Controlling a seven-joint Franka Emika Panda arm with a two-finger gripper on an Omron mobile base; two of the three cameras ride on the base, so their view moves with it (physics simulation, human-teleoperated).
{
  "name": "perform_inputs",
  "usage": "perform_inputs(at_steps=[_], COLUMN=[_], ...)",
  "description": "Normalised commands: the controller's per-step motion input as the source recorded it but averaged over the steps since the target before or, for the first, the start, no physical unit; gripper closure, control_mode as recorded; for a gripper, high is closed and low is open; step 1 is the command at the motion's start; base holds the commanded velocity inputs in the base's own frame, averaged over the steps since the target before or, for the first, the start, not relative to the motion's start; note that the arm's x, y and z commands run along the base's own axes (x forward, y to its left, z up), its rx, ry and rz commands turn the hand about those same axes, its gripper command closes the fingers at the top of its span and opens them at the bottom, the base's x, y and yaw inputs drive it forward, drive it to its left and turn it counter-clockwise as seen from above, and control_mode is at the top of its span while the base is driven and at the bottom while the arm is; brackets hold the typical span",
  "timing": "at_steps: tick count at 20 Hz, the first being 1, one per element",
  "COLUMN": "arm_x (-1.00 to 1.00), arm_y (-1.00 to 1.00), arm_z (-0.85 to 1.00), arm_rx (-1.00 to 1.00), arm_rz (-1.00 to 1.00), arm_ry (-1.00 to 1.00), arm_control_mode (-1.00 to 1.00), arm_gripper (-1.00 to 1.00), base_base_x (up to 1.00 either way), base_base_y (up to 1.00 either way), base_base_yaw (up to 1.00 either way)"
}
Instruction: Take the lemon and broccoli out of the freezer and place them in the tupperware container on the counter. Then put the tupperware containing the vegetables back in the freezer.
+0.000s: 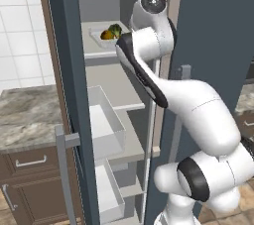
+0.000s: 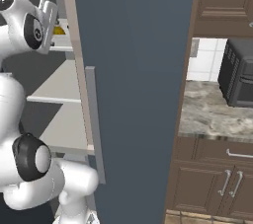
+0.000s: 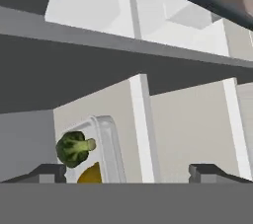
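Both veg, dark green lumpy broccoli floret (image 3: 74, 148) & round yellow-orange lemon (image 3: 90, 174), sit in the pale translucent tupperware tray (image 3: 111, 144) on the freezer's light grey upper shelf (image 1: 96, 50), tray just off the wide-open jaws' left tip.

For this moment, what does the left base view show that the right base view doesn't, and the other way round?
Left base view alone: the broccoli beside the lemon in the tupperware container on an upper freezer shelf, the white door bins, and the counter left of the freezer.

Right base view alone: a dark microwave on the counter, with brown cabinet doors below it.

Both: the freezer with its light grey shelves, the white arm reaching up into it, and a yellow glimpse of the lemon.
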Motion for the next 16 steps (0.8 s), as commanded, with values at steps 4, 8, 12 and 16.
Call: perform_inputs(at_steps=[4, 8, 12, 16], arm_x=[-1.0, -1.0, -1.0, -1.0], arm_y=[-0.29, -0.23, -0.33, -0.44], arm_z=[0.11, 0.0, 0.03, 0.06], arm_rx=[0.14, 0.14, 0.12, 0.06], arm_rz=[0.0, 0.02, 0.01, -0.01], arm_ry=[0.0, 0.0, 0.0, 0.0], arm_control_mode=[-1.0, -1.0, -1.0, -1.0], arm_gripper=[-1.0, -1.0, -1.0, -1.0], base_base_x=[0.0, 0.0, 0.0, 0.0], base_base_y=[0.0, 0.0, 0.0, 0.0], base_base_yaw=[0.0, 0.0, 0.0, 0.0])
